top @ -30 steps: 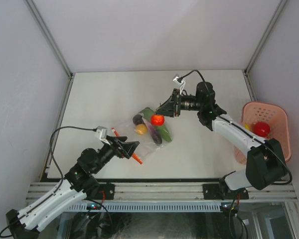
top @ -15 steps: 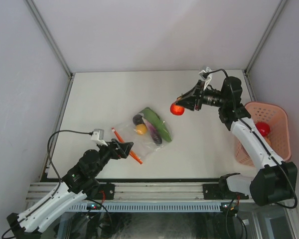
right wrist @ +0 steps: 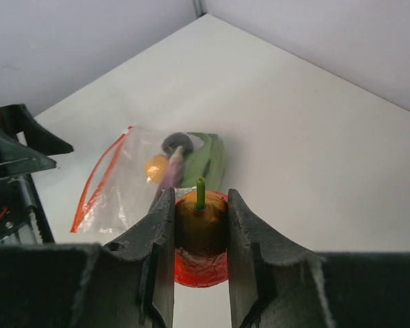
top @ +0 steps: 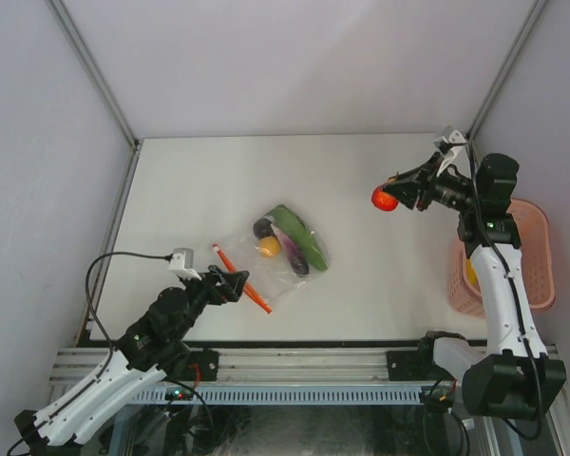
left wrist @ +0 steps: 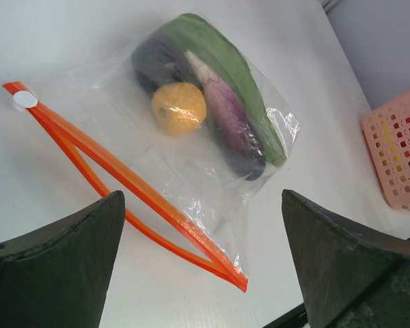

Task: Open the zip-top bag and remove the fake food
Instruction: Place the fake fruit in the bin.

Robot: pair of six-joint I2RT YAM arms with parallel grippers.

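Swinging out from over the bag toward 3 o'clock, the right gripper (top: 391,197) now hangs clenched on the red round toy (top: 384,200), short of the pink basket (top: 541,249) at the table's 3 o'clock edge, while the left gripper (top: 230,283) has backed off toward 7 o'clock, jaws spread and holding nothing. The zip-top bag (top: 277,249) lies near the table's middle, its orange zip strip (left wrist: 123,174) toward 7 o'clock with the two lips parted, and the long green piece (left wrist: 222,58), the purple piece (left wrist: 232,126), the orange piece (left wrist: 179,108) and a dark round piece (left wrist: 157,60) lie inside. The main risk is the red toy: it is round and pinched only at its sides, so it could squirt free and roll across the table (top: 199,180), or drop outside the basket if let go too soon. With nothing pinning the bag, a later reach could shove it instead of entering it. The right arm covers much of the basket, so its contents cannot be made out.
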